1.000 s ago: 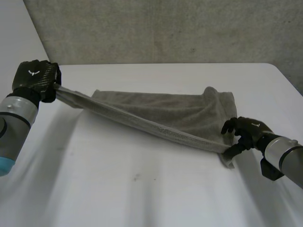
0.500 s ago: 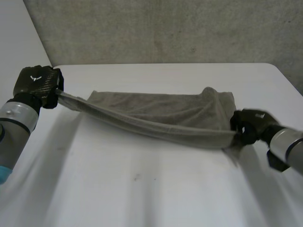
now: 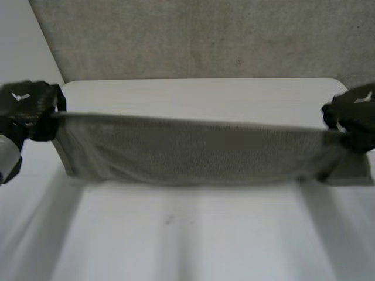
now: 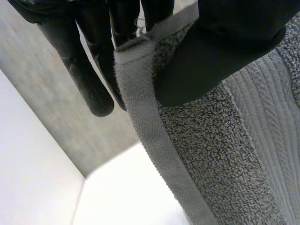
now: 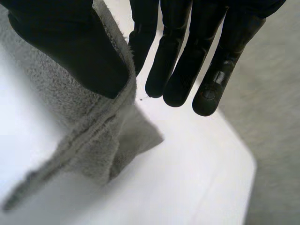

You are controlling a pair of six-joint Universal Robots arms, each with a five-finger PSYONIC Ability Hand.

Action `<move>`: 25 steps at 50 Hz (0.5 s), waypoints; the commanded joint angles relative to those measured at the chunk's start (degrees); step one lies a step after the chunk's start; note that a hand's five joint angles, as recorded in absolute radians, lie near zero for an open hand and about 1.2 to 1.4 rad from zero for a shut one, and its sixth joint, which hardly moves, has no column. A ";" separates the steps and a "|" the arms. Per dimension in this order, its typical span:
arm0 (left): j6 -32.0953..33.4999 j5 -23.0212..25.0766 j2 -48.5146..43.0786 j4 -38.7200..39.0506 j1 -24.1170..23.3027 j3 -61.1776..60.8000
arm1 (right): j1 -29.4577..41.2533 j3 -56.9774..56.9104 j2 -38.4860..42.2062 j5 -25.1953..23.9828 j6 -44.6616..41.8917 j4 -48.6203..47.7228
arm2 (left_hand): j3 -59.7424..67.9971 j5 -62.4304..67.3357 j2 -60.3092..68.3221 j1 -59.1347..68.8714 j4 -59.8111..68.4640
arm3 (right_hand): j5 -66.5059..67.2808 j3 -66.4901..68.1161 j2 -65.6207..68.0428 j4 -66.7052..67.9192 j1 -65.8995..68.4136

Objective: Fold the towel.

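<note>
So, left hand (image 3: 26,108) at mid-left of frame, thumb and fingers clamped on corner of grey terry-cloth towel (image 3: 193,152). Towel hangs stretched, long axis straight across mid-frame, over white table (image 3: 193,246). Right hand (image 3: 351,117) at mid-right pinches opposite corner. Neither end nearer, so guessing both carry edge together.

White table (image 3: 176,246), rounded far corners; grey textured backdrop (image 3: 205,35) behind.
</note>
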 commanded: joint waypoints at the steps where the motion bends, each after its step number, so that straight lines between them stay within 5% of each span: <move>1: 0.24 0.12 -9.79 0.43 -0.10 0.71 | 0.44 -0.30 13.25 2.11 -3.16 -1.53 | 10.34 10.43 10.26 11.35 10.23 | 14.54 12.13 12.73 11.67 24.83; 25: 0.59 -4.98 -31.16 4.74 -1.50 13.98 | 7.47 -9.71 35.24 6.60 -12.57 -26.32 | 10.34 10.43 10.26 11.35 10.23 | 14.54 12.13 12.73 11.67 24.83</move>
